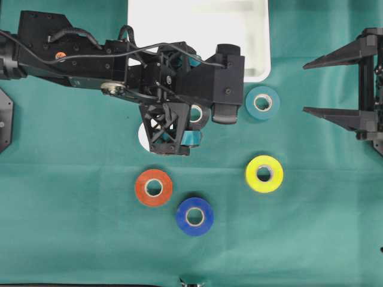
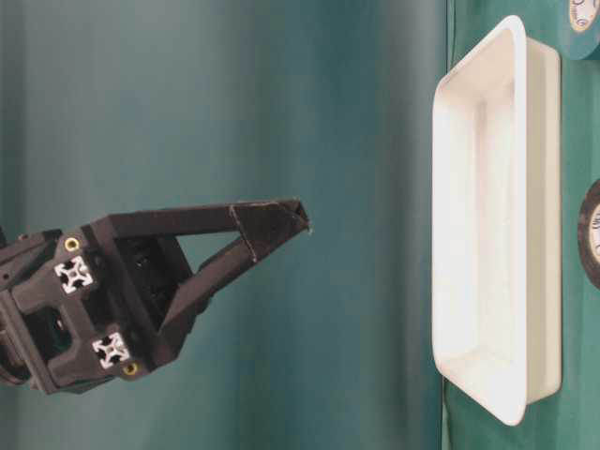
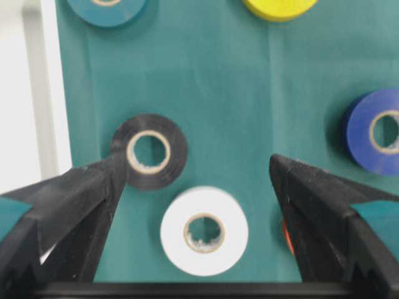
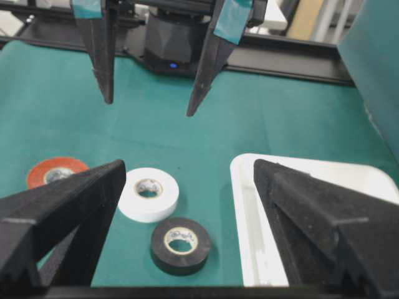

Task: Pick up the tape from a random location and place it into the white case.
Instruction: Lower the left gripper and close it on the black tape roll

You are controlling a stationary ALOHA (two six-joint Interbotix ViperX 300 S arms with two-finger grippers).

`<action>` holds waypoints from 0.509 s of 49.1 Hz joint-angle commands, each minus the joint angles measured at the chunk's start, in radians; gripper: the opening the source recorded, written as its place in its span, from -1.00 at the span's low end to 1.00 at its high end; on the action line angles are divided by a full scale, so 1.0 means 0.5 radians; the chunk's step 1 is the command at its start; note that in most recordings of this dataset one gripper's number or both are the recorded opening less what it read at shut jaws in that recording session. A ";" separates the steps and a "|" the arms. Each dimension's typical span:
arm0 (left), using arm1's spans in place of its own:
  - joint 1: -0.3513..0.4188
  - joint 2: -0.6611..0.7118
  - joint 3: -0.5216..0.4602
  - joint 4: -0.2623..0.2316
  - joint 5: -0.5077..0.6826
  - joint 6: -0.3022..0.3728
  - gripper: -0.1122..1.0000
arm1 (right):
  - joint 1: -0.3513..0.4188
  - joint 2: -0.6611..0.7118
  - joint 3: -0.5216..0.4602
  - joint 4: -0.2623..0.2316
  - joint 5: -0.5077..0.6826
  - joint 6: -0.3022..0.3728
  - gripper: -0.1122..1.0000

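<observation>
No readable writing. The white case [image 1: 258,36] (long side horizontal in the overhead view) sits beyond flat-lying tape rolls. Left gripper [image 3: 196,180] and right gripper [image 1: 311,86] both gape, empty.

Light is even and fairly bright in every view, with only soft, faint shadows on the green cloth [image 1: 311,239]. The white case [image 1: 257,54] is overexposed from overhead, its inner surface washed out. In the left wrist view the near fingers [image 3: 68,212] are blurred, and the white tape roll [image 3: 204,230] looks slightly soft. The right wrist view blurs its own fingers [image 4: 62,212] too, while the background stays sharp.
</observation>
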 commanded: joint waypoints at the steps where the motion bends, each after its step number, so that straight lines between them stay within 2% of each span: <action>1: 0.006 -0.031 -0.052 0.006 0.000 0.003 0.99 | 0.000 0.012 -0.043 0.006 -0.009 0.003 0.85; 25: 0.003 -0.031 -0.040 0.009 -0.003 0.003 0.99 | 0.000 0.012 -0.052 0.006 -0.009 0.003 0.85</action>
